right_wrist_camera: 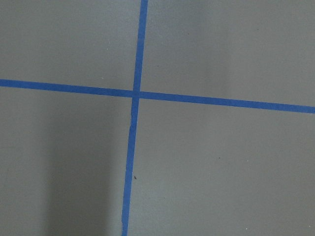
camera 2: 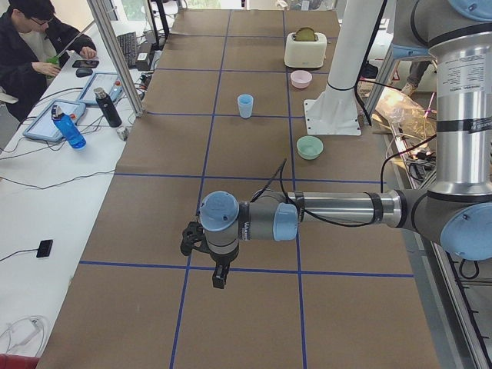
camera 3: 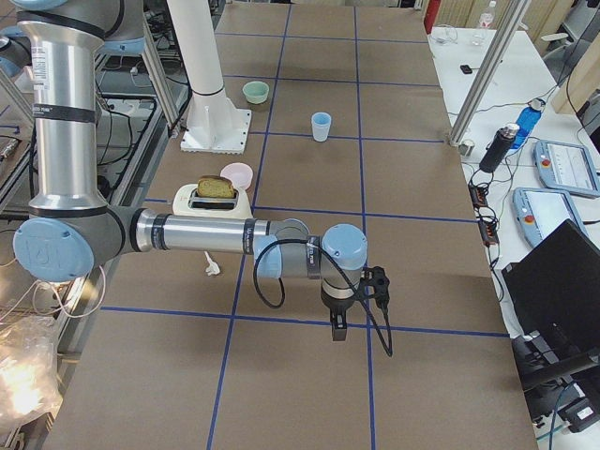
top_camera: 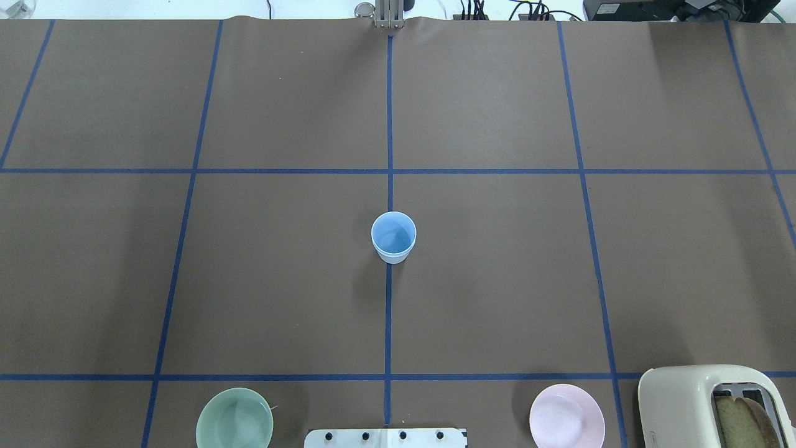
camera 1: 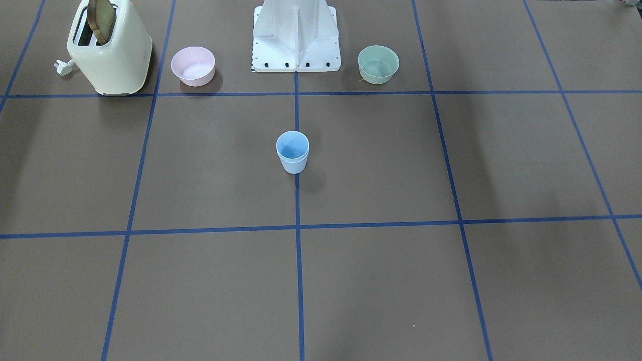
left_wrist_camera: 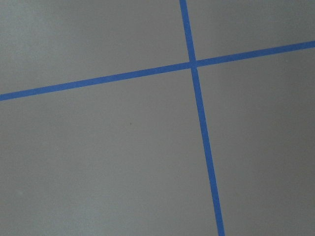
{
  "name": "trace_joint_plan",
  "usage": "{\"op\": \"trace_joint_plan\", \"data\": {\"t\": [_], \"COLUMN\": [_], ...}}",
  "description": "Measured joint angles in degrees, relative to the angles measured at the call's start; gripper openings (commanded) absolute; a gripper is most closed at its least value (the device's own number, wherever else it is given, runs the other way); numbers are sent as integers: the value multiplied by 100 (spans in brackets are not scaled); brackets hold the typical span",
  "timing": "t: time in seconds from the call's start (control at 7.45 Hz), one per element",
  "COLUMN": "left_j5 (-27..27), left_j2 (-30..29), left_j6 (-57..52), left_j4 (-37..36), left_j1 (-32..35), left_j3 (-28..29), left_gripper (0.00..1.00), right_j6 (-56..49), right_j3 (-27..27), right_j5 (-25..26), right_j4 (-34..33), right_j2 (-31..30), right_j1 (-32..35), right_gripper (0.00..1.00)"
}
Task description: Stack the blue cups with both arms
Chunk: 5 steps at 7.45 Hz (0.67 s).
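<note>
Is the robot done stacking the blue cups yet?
Done: the blue cups sit nested as one stack on the centre tape line, two rims showing. In hand: nothing; the left gripper and right gripper hang over the table, far from the stack. Left: apparently nothing.

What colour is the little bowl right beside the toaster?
Pale pink. The bowl shows best in the exterior front-facing view.

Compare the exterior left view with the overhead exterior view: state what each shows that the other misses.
Only exterior left shows the left arm, its left gripper hanging over the table, and a seated person with a blue bottle. Only overhead looks down into the blue cups, seemingly nested, showing the brighter blue inside. Both show those cups, the green bowl, pink bowl, toaster and white base.
</note>
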State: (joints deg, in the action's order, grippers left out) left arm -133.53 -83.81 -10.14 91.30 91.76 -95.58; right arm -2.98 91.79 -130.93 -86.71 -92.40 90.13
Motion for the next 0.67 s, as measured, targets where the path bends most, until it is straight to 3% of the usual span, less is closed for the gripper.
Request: {"op": "trace_joint_plan", "data": {"t": [0.67], "left_j5": [-5], "left_j2": [4], "left_j6": [3], "left_j4": [1], "left_j1": [0], "left_j3": [4], "left_gripper": [98], "right_j6": [2], "right_j3": [-3], "right_j5": [-33], "right_j4": [-12], "right_j2": [3], "right_j1": [-4], "right_gripper": [100]}}
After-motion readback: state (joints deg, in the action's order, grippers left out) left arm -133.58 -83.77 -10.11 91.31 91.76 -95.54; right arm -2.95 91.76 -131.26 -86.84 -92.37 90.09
